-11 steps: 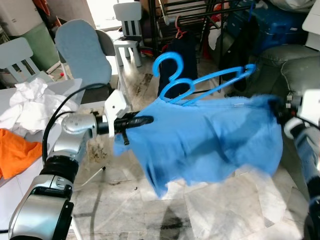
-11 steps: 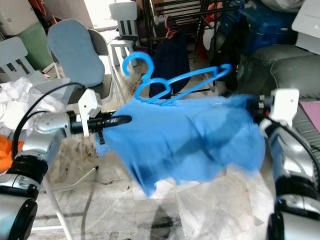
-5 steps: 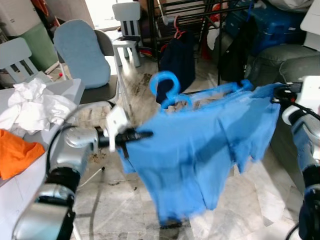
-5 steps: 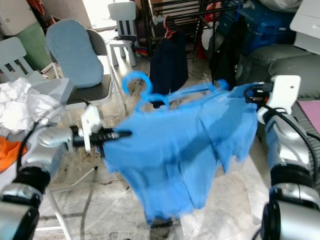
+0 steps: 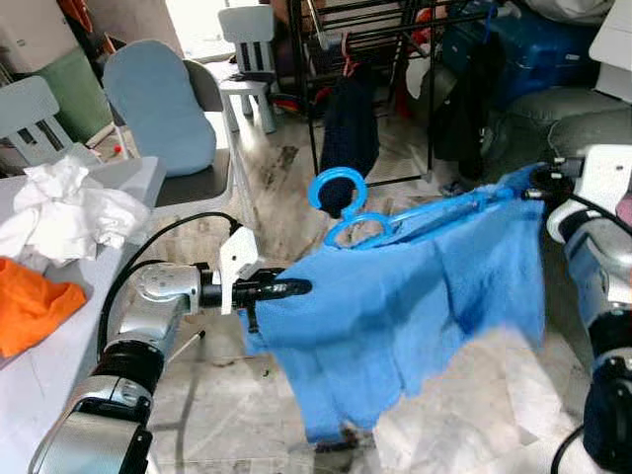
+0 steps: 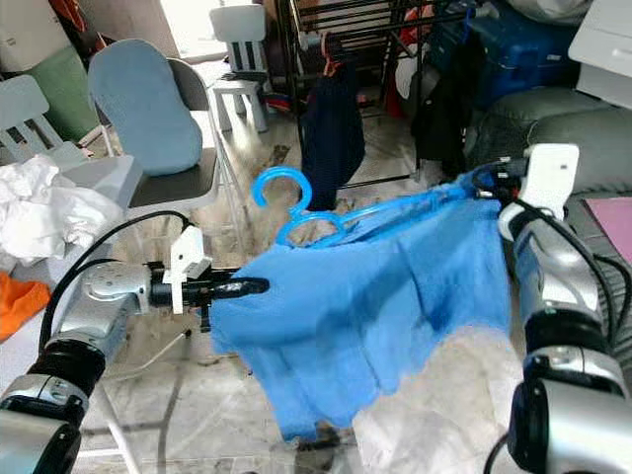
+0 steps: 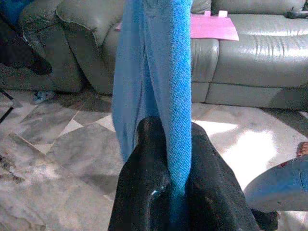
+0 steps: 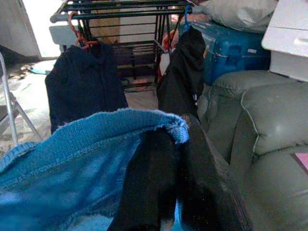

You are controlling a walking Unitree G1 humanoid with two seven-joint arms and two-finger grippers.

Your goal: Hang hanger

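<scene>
**Blue garment stretched btwn both grippers**

Blue garment [image 5: 395, 316] hangs mid-air above floor, in front of drying rack [image 5: 395, 20]. Blue hanger [image 5: 395, 219] lies along its top edge. Left gripper [image 5: 286, 288] & right gripper [image 5: 538, 183] each clamped on cloth.

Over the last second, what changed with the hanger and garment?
The blue hanger dropped lower and tilted, its hook now nearer the cloth edge. The blue garment went from stretched wide to sagging. The left gripper and right gripper stay clamped on opposite edges; the drying rack still holds the dark clothes.
</scene>
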